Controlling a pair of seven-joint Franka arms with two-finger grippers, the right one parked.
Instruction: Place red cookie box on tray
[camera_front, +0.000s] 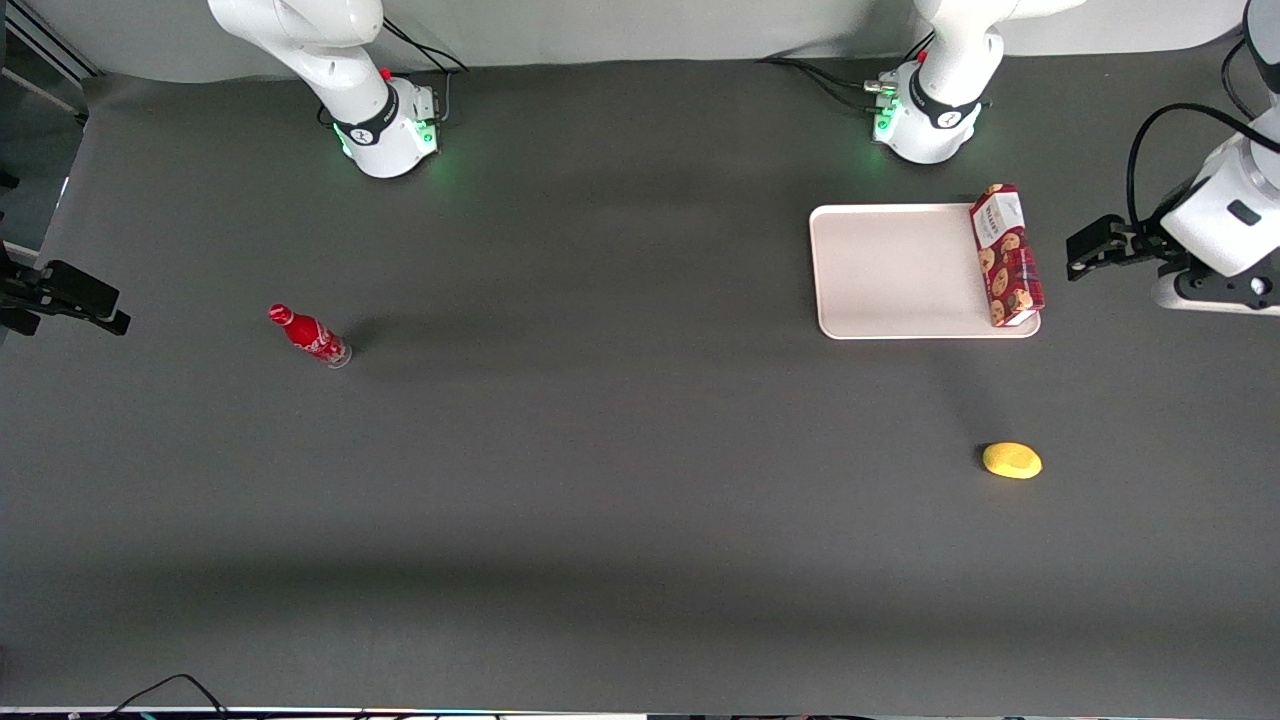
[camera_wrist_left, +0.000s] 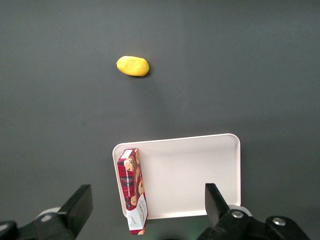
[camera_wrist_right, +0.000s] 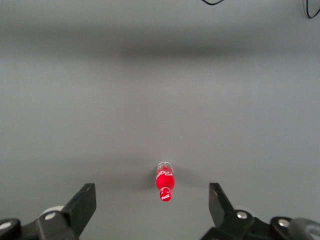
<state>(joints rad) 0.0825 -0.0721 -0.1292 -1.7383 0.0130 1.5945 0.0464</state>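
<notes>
Already the slim dark-red cookie box (camera_front: 1006, 256) with cookie pictures rests on the large flat white tray (camera_front: 890, 270), lying along the tray edge that faces the working arm's end of the dark grey table (camera_front: 600, 500). Well clear of it, the left arm's gripper (camera_front: 1085, 256) hangs beside that tray edge, fingers (camera_wrist_left: 80, 202) spread apart and holding nothing. Nearer the front camera lies a small yellow lemon-like fruit (camera_front: 1012, 460). A small red soda bottle (camera_front: 310, 336) sits toward the parked arm's end.

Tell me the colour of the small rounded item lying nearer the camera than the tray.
Yellow; front view shows it best.
</notes>
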